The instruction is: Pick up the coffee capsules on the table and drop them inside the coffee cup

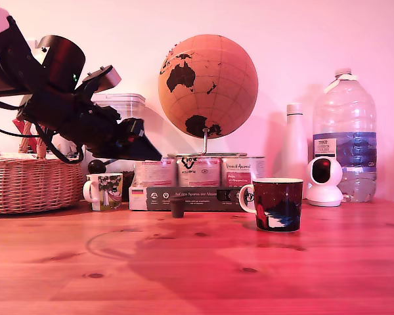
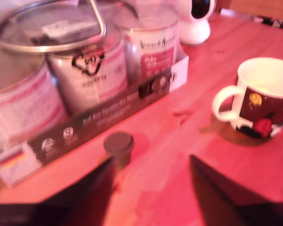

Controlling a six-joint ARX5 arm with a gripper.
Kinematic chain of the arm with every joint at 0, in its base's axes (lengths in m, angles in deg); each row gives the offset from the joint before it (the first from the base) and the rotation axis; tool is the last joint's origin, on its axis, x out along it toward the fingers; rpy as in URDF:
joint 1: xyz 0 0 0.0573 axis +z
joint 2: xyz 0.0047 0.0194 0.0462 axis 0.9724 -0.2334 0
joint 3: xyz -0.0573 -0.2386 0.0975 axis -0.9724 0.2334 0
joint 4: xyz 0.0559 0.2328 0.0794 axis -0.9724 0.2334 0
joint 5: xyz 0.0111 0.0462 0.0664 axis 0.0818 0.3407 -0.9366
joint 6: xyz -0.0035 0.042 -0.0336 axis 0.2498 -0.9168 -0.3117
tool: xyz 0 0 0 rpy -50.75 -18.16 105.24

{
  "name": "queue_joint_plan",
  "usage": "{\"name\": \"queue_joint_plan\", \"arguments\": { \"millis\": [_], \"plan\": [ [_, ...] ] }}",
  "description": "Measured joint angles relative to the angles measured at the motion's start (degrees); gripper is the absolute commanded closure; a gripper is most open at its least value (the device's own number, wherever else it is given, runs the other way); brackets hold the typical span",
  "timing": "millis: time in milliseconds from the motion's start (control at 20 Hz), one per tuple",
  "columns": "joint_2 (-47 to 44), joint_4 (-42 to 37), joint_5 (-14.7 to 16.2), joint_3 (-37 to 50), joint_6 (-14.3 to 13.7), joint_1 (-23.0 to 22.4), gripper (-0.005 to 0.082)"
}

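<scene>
At the exterior view's upper left, the gripper [image 1: 146, 148] hangs above the worktop [image 1: 197, 262], jaws open and empty. At centre, the dark brown capsule [image 1: 177, 209] stands on the wood, not yet picked up. Right of centre sits the coffee cup [image 1: 276, 204]; whether it holds the cream-white capsule cannot be told.

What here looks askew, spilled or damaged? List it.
Nothing stands out. The small dark brown capsule stands upright on the wooden table, and the dark navy mug with a white handle is upright too. The open tool holds nothing. No spill shows.
</scene>
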Motion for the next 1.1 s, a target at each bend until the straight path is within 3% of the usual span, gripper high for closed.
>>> {"name": "queue_joint_plan", "arguments": {
  "millis": [450, 850, 1100],
  "plan": [
    [-6.97, -7.89, 0.09, 0.00, -0.09, 0.00, 0.0089],
    [-14.32, -8.11, 1.42, -4.15, -0.04, 0.00, 0.0089],
    [-17.59, -5.99, 2.40, -9.62, 2.58, 0.00, 0.0090]
  ]
}}
